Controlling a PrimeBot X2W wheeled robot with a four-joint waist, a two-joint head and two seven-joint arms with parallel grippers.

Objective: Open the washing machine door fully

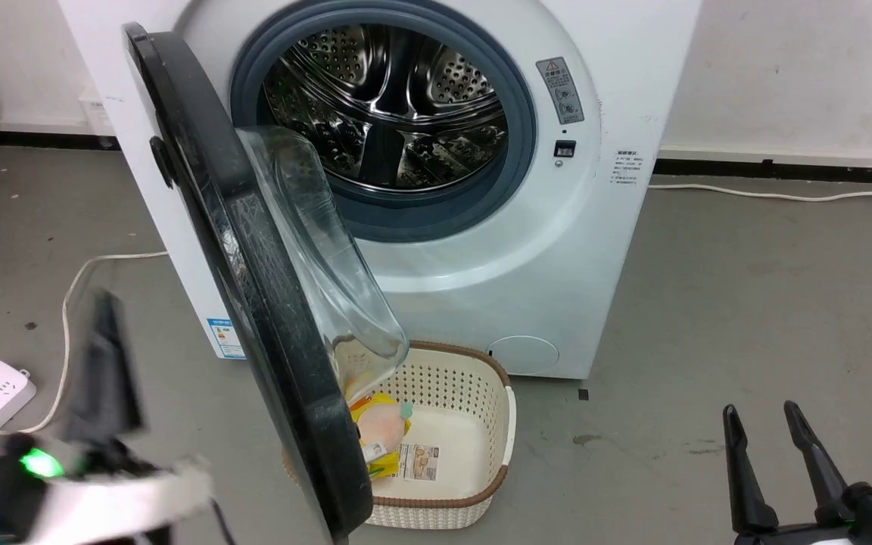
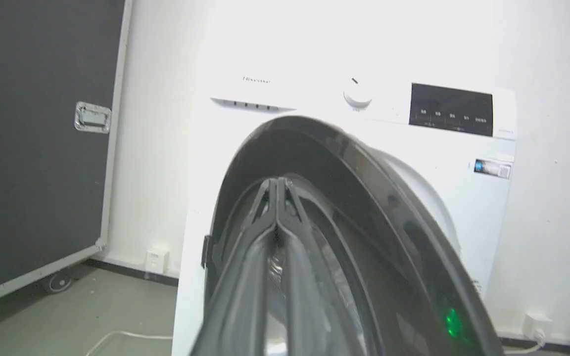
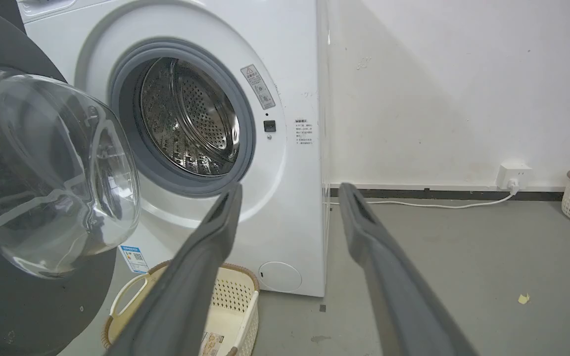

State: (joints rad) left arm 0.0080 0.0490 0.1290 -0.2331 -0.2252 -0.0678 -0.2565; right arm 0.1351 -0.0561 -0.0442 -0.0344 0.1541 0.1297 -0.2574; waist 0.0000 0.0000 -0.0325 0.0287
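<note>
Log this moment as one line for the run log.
washing machine door: partly open | left gripper: shut, facing door's outer face | right gripper: open, holding nothing | laundry basket: on floor below door

Washing machine white, gasket grey; washing machine door rim glossy black; basket cream w/ hole pattern, brown trim.

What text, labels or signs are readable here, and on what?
No words are legible; one sign is.
Grey sticker on the washing machine front: warning triangle; text too small.
Print block by its front edge: too small.
Blue label low down: too small.
Wordmark at its top: blurred.
Display: digits blurred.
Paper label in the basket: too small.
</note>
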